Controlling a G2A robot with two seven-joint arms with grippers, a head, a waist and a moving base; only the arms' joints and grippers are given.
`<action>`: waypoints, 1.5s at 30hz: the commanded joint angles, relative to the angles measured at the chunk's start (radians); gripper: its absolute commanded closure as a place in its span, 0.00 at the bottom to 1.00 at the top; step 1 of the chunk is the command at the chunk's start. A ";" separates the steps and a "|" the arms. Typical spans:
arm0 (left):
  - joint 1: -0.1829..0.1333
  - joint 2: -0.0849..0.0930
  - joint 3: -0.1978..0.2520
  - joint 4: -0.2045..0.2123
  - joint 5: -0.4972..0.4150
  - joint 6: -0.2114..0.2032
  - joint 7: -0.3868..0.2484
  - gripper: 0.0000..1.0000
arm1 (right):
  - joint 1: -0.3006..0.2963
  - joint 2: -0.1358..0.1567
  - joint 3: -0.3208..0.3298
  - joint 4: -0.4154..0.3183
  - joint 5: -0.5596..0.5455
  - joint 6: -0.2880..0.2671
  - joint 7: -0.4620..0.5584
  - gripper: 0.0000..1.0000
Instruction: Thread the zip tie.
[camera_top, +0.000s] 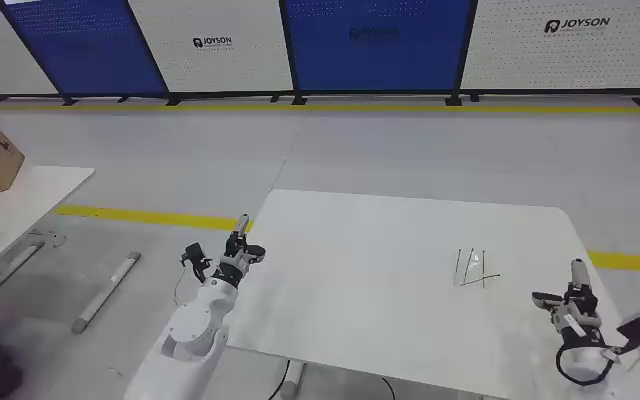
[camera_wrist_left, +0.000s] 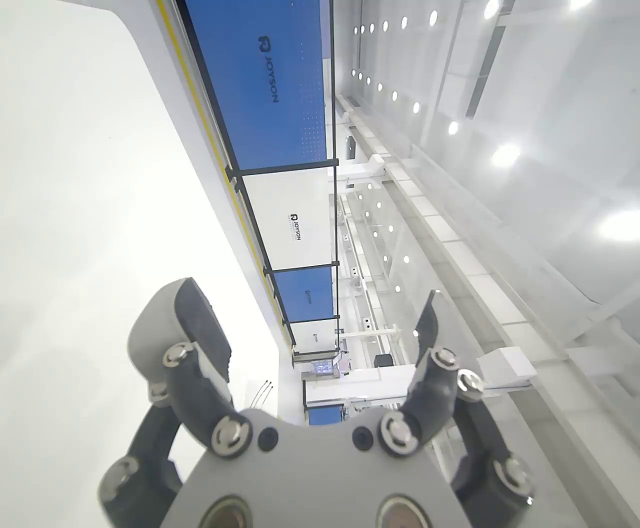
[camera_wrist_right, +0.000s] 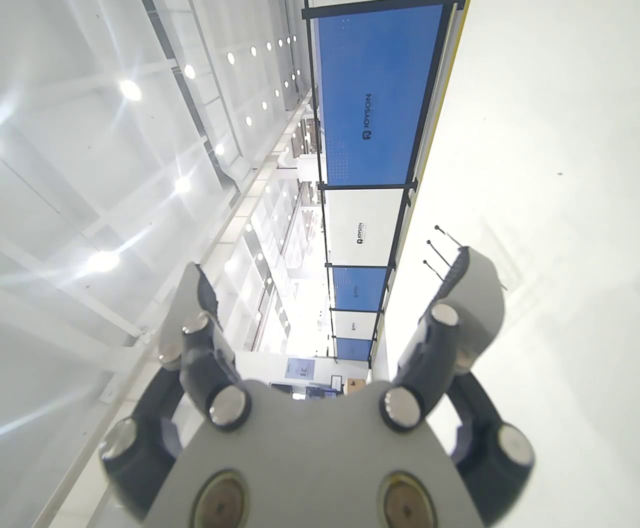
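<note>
zip ties (camera_top: 472, 266): loose on table (camera_top: 380, 290), untouched | left gripper (camera_wrist_left: 309, 295): wide, empty, at table's left edge | right gripper (camera_wrist_right: 330, 262): wide, empty, near ties

Top view: high above the table (camera_top: 400, 290), facing down. Wrist views: low at opposite table ends, facing the far panels (camera_wrist_left: 260, 90); all share the ties (camera_top: 472, 268).

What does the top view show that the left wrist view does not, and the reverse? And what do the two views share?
The top view adds the right pincer at the table's corner, near the zip ties but apart from them, and a pipe on the floor. The left wrist view adds ceiling lights and makes plain that the left pincer is open. Shared: the white table, the zip ties, the left pincer, and the blue and white panels.
</note>
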 joint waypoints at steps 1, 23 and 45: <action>0.000 0.000 0.000 0.000 0.000 0.000 0.000 0.00 | 0.005 0.004 0.017 -0.015 -0.044 0.018 0.036 0.00; 0.000 0.000 0.000 0.000 0.000 0.000 0.000 0.00 | 0.095 0.056 0.151 -0.066 -0.210 0.214 0.586 0.00; 0.000 0.000 0.000 0.000 0.000 0.000 0.000 0.00 | 0.448 0.139 0.169 0.278 -0.302 0.336 1.197 0.00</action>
